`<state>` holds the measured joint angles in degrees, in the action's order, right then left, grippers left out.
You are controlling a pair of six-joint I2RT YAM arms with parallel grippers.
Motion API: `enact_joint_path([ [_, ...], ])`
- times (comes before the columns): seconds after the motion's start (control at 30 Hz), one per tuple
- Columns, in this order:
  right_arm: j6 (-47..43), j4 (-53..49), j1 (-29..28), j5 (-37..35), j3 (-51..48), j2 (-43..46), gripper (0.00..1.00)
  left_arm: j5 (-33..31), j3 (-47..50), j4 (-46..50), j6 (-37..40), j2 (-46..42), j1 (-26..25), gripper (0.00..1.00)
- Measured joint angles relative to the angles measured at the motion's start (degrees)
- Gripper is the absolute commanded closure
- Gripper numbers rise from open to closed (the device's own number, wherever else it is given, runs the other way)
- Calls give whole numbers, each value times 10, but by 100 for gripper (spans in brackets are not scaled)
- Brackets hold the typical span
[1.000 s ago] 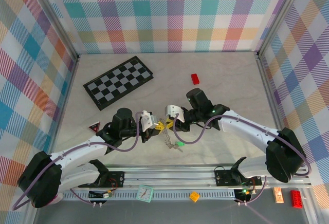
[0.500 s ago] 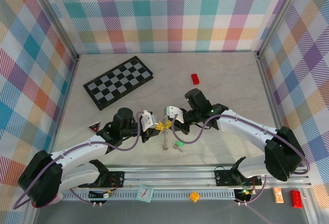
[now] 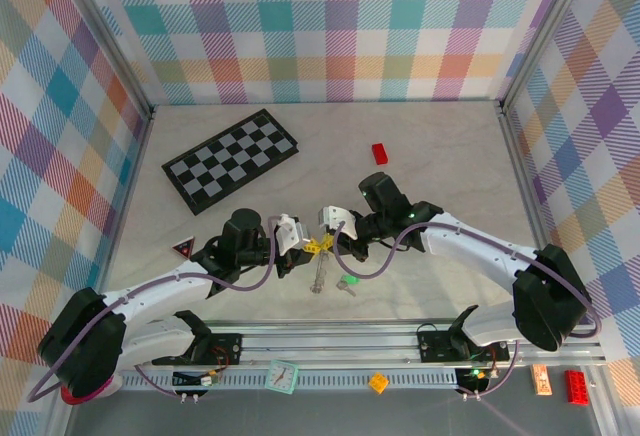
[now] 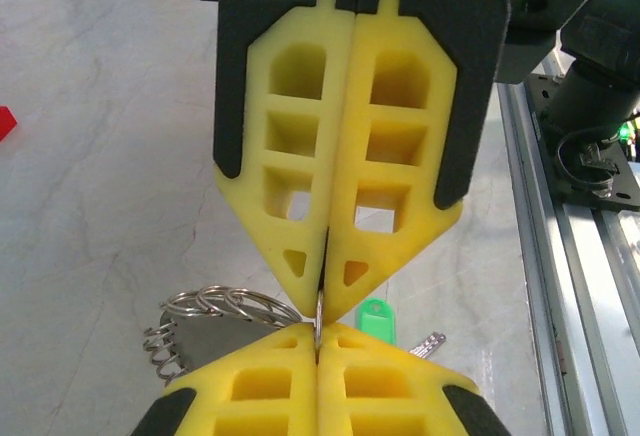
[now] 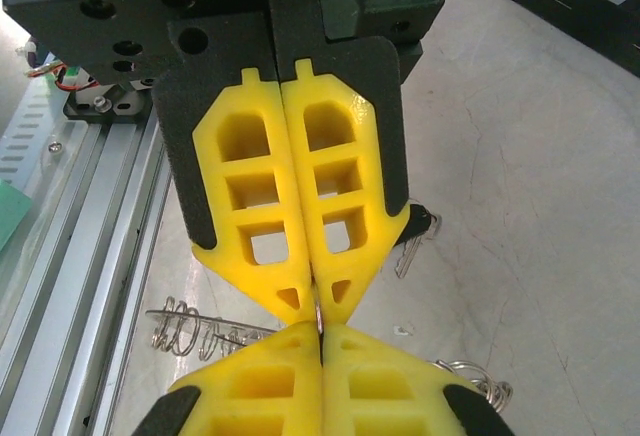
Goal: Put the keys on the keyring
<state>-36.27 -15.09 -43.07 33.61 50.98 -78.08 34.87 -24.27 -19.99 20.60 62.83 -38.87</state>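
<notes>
Since a second ago the keyring (image 3: 318, 278) has swung a touch left under my tips; the arms barely budged. My left gripper (image 4: 323, 296) and right gripper (image 5: 316, 301) are both pinched tight on its thin wire, nose to nose. The green key (image 4: 374, 318) lies on the table (image 4: 120, 156) just beside. I reckon I'm prying the coil, so next I need a gap, then a key.

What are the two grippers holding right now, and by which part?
The left gripper and right gripper each pinch a thin wire strand of the keyring at their tips.
</notes>
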Motion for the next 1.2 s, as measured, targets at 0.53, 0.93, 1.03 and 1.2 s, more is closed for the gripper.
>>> enact_joint_path([
  [0.53,402,-59,0,-208,-1,45,70,-65,-23,67,0,-32,0,100],
  [0.93,684,-146,-9,-199,-35,-24,69,-75,-28,94,0,-32,0,100],
  [1.03,709,-144,-17,-192,-35,-47,69,-75,-28,94,0,-35,0,100],
  [1.2,737,-140,-29,-187,-35,-86,70,-73,-28,95,0,-41,0,100],
])
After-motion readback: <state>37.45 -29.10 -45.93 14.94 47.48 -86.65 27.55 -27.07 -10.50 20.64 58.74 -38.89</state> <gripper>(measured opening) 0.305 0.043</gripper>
